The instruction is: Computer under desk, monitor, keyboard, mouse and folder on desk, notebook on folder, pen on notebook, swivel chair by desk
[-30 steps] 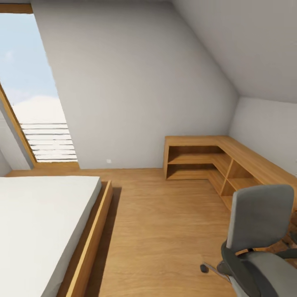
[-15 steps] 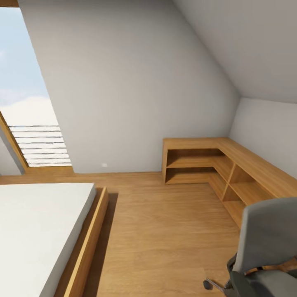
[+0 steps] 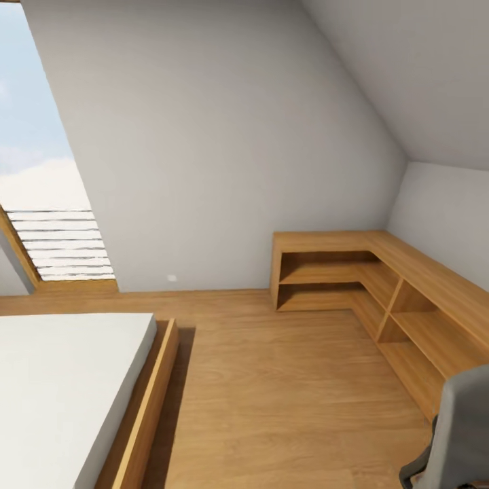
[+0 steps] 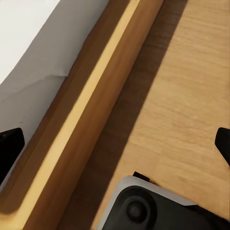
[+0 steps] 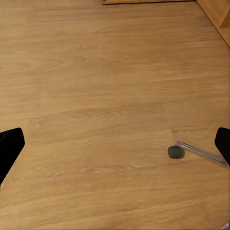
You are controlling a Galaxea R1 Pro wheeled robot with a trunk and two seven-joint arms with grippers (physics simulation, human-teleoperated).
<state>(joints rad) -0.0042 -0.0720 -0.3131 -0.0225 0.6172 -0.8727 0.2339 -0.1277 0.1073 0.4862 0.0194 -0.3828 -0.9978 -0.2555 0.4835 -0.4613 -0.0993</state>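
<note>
Both sets of jaws hung spread wide and empty over the wooden floor [image 5: 96, 96]. The swivel chair [image 3: 454, 435] sat near right, beside the corner shelf [image 3: 380, 285]. The robot seemed mid-travel; next it must find the worktop.

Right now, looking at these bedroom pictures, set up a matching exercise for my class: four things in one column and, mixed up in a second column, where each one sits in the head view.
Things:
1. swivel chair
2. bed
3. window
4. corner shelf unit

Places:
A. upper left, showing sky
B. lower left, white top in a wooden frame
C. lower right corner, cut off by the picture's edge
D. along the walls at the right, light wood

Pairs: 1-C, 2-B, 3-A, 4-D
</note>
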